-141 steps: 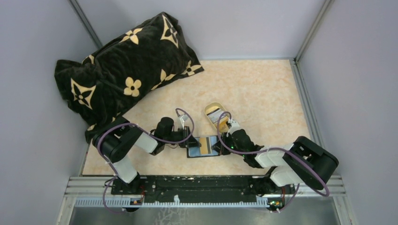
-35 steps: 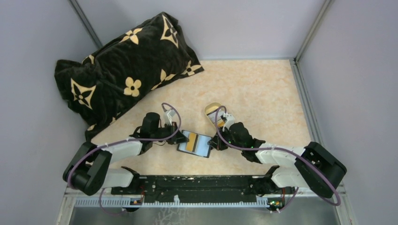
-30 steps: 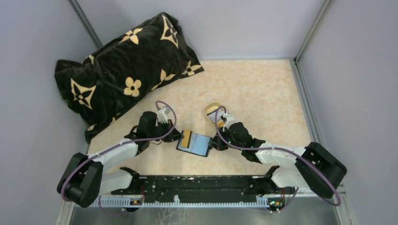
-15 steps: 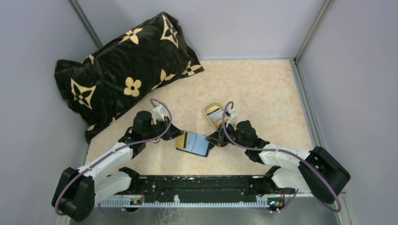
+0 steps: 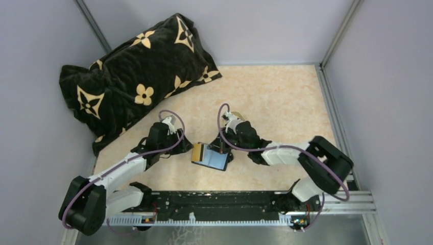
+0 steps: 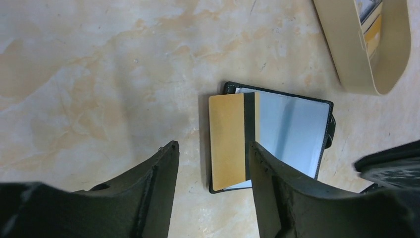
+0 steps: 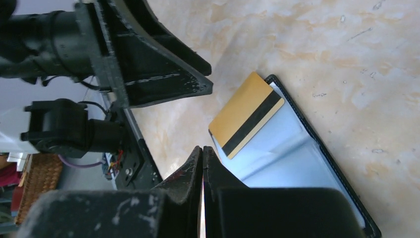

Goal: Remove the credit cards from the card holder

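Note:
The black card holder (image 5: 214,159) lies open on the table, its silvery inner panel (image 6: 292,134) facing up. An orange-yellow credit card (image 5: 199,152) with a black stripe sticks out over its left edge; it also shows in the left wrist view (image 6: 227,141) and the right wrist view (image 7: 246,114). A pale card edge shows under it. My left gripper (image 6: 212,148) is open and empty, just left of the card. My right gripper (image 7: 203,148) is shut with nothing visible between the fingers, hovering over the holder (image 7: 307,168).
A gold-rimmed oval tray (image 6: 346,64) with cards in it stands behind the holder, mostly hidden under my right arm in the top view (image 5: 239,114). A big black flowered pillow (image 5: 135,76) fills the back left. Walls enclose the table.
The orange card slid left, partly out of the holder. My left gripper then drew back to the left. My right gripper moved left from the holder's right edge to above it.

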`<move>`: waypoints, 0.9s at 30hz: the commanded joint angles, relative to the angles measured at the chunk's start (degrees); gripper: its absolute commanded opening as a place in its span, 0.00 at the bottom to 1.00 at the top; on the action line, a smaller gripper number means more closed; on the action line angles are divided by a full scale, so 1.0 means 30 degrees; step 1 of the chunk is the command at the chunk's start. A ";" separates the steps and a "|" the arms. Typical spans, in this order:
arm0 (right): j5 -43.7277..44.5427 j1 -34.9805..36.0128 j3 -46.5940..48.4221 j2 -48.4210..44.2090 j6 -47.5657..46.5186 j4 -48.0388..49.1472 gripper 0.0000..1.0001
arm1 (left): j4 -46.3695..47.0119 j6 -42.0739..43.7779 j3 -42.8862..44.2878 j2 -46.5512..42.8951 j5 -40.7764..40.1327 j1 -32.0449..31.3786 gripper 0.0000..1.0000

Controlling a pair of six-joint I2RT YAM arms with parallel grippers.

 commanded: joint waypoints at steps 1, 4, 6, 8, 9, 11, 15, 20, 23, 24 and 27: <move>-0.0573 0.0499 0.1211 0.2971 0.0313 0.2516 0.00 | 0.0388 -0.0143 -0.0633 -0.0248 -0.0109 0.0286 0.65; -0.0978 0.0697 0.1397 0.4905 0.0876 0.4028 0.00 | 0.1818 -0.0185 -0.1268 0.0101 0.1462 0.0411 0.68; -0.1349 0.0753 0.1413 0.6267 0.1389 0.4985 0.00 | 0.2899 -0.0317 -0.1733 0.0492 0.2164 0.0479 0.68; -0.1714 0.0779 0.1137 0.7142 0.1958 0.6224 0.00 | 0.3232 -0.0453 -0.1843 0.0813 0.2600 0.0490 0.68; -0.1834 0.0763 0.0945 0.7450 0.2206 0.6808 0.00 | 0.3256 -0.0479 -0.1818 0.0939 0.2792 0.0488 0.68; -0.2059 0.0762 0.0483 0.7865 0.2641 0.7738 0.00 | 0.3363 -0.0458 -0.1822 0.1102 0.2902 0.0476 0.69; -0.2277 0.0855 0.0077 0.7820 0.2901 0.8344 0.00 | 0.3881 -0.0456 -0.2079 0.1464 0.2930 0.0483 0.69; -0.1979 0.0995 0.0307 0.7615 0.2309 0.7350 0.00 | 0.5296 -0.1068 -0.2551 0.2126 0.3595 0.0520 0.61; -0.1971 0.0996 0.0173 0.7963 0.2411 0.7693 0.00 | 0.6585 -0.1462 -0.2742 0.2687 0.4390 0.0510 0.60; -0.1973 0.1007 0.0073 0.8110 0.2497 0.7863 0.00 | 0.6938 -0.1594 -0.2813 0.2917 0.4641 0.0517 0.59; -0.1977 0.0995 -0.0071 0.8537 0.2680 0.8268 0.00 | 0.7997 -0.1947 -0.3032 0.3579 0.5339 0.0512 0.54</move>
